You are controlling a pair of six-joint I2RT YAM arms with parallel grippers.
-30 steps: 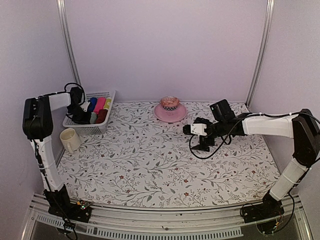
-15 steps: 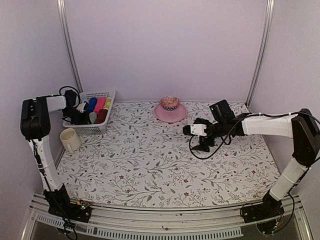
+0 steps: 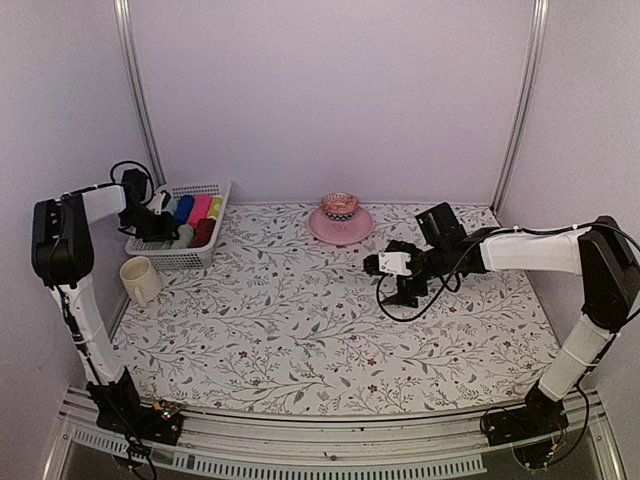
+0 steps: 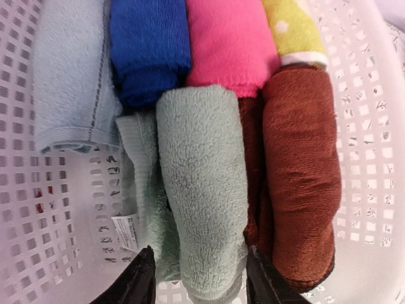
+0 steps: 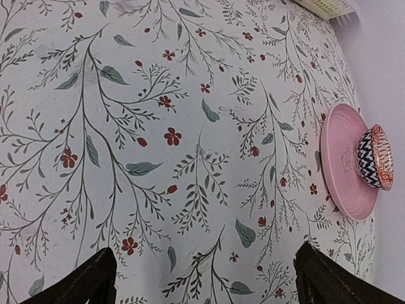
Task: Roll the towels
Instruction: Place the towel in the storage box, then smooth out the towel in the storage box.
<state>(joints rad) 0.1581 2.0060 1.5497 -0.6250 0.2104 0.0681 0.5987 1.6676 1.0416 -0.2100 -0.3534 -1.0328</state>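
Note:
Two rolled towels lie side by side in a white basket (image 4: pixel 373 126): a sage green towel (image 4: pixel 202 190) and a dark red-brown towel (image 4: pixel 300 177) to its right. My left gripper (image 4: pixel 202 282) hovers over the near end of the green roll, its jaws apart on either side without squeezing it. In the top view the left gripper (image 3: pixel 160 222) sits at the basket's (image 3: pixel 200 186) left edge. My right gripper (image 5: pixel 202 282) is open over the bare floral table cover (image 5: pixel 158 126), holding nothing; the top view puts the right gripper (image 3: pixel 392 280) right of centre.
More rolls fill the basket's far half: pale blue (image 4: pixel 69 69), blue (image 4: pixel 149 44), pink (image 4: pixel 231 41) and yellow (image 4: pixel 294 28). A cream mug (image 3: pixel 140 279) stands in front of the basket. A pink plate (image 3: pixel 340 225) with a patterned bowl (image 3: pixel 340 206) sits at the back centre.
My left gripper has opened off the green roll and risen a little above it. The right arm has barely moved.

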